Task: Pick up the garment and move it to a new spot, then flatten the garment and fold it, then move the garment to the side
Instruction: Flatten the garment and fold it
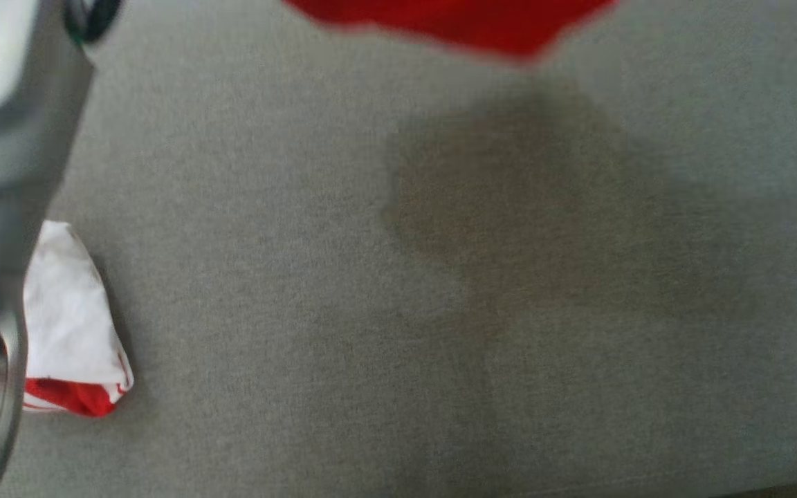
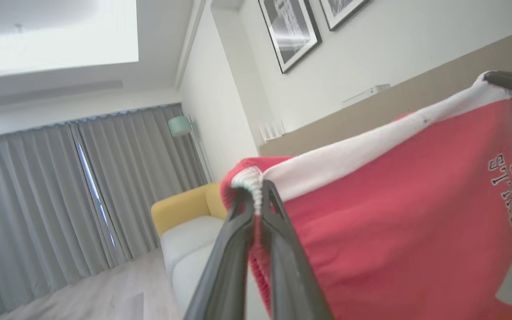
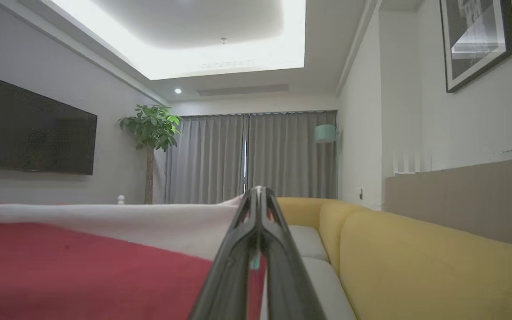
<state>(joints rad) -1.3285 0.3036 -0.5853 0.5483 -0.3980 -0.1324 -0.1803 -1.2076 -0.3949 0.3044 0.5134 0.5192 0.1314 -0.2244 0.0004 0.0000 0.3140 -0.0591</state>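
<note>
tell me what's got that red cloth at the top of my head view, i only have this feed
observer: The left hand is shut on one end of the white band that edges the red cloth garment.
operator: and the other end
observer: The right hand is shut on the band's far end, so the band spans between the two hands.
operator: any markings on it
observer: Black lettering is printed on the red fabric near the right hand's end, as the left wrist view shows.
</note>
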